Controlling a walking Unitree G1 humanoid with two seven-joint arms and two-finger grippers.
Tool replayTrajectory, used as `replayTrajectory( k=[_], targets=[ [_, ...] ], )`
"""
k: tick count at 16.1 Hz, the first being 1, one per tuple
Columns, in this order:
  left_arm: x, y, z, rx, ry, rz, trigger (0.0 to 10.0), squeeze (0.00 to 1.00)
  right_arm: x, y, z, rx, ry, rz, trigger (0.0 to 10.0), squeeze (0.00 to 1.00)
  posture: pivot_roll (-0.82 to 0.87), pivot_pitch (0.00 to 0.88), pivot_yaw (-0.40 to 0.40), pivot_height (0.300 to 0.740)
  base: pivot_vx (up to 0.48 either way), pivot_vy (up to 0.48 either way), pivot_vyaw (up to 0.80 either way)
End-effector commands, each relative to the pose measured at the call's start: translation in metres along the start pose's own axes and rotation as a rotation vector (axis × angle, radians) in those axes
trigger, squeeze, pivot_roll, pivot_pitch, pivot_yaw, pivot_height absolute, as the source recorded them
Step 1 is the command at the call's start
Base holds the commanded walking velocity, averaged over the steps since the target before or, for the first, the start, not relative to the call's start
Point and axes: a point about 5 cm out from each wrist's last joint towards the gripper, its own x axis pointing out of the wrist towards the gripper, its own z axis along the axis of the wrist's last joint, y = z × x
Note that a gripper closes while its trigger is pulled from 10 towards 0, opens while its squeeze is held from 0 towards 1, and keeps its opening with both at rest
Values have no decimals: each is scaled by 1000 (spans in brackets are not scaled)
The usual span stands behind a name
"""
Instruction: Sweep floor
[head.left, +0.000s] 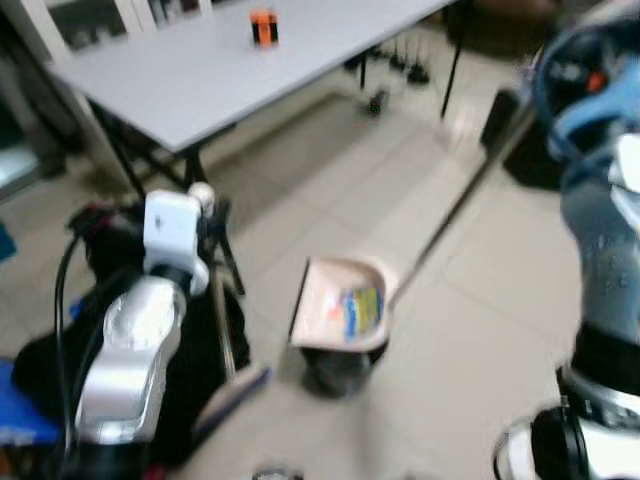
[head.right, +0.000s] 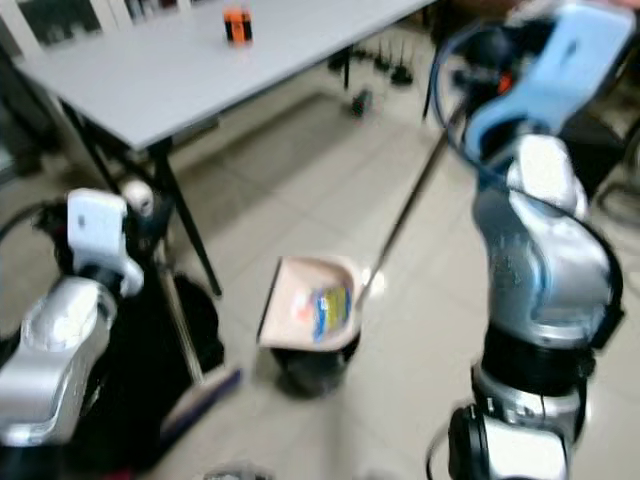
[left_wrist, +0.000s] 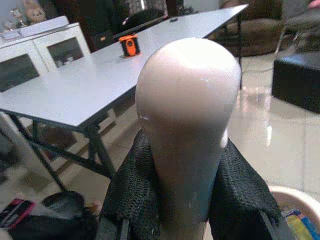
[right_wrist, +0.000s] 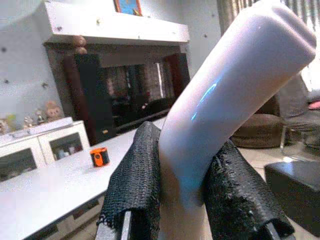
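My left gripper (left_wrist: 186, 175) is shut on the pale pink rounded top of the broom handle (left_wrist: 187, 100). The broom's shaft (head.left: 222, 320) runs down beside my left arm to the brush head (head.left: 236, 390) on the tiled floor. A pink dustpan (head.left: 330, 300) holding a yellow and blue wrapper (head.left: 362, 308) hangs tilted over a small dark bin (head.left: 335, 370). Its long thin handle (head.right: 405, 215) rises to my right gripper (right_wrist: 182, 185), which is shut on the white grip end (right_wrist: 225, 110).
A grey table (head.left: 200, 80) with black legs stands at the back left, with a small orange object (head.left: 263, 27) on it. A black bag (head.left: 40, 360) lies by my left arm. A dark ottoman (left_wrist: 300, 80) stands to the right. Open tiles lie right of the bin.
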Motion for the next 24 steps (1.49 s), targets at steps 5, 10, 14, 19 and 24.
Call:
replayTrajectory(
  k=[5, 10, 14, 19, 24],
  targets=[
    [-1, 2, 7, 7, -26, 22, 10000, 0, 0, 17, -2, -157, -139, 69, 10000, 0, -3, 70, 52, 740, 0, 0, 0],
    [-6, 4, 7, 7, -23, 34, 10000, 0, 0, 43, -22, -204, -177, 193, 10000, 0, 25, 67, 31, 740, 0, 0, 0],
    [-10, 9, 6, 10, -22, 60, 10000, 0, -14, 77, -40, -214, -227, 364, 10000, 0, 42, 62, 9, 740, 0, 0, 0],
    [-15, 9, 5, 9, -22, 79, 10000, 0, -45, 119, -69, -333, -252, 634, 10000, 0, 45, 56, -9, 740, 0, 0, 0],
    [-14, 7, 5, 7, -26, 82, 10000, 0, -62, 131, -72, -427, -364, 730, 10000, 0, 43, 51, -10, 740, 0, 0, 0]
  ],
)
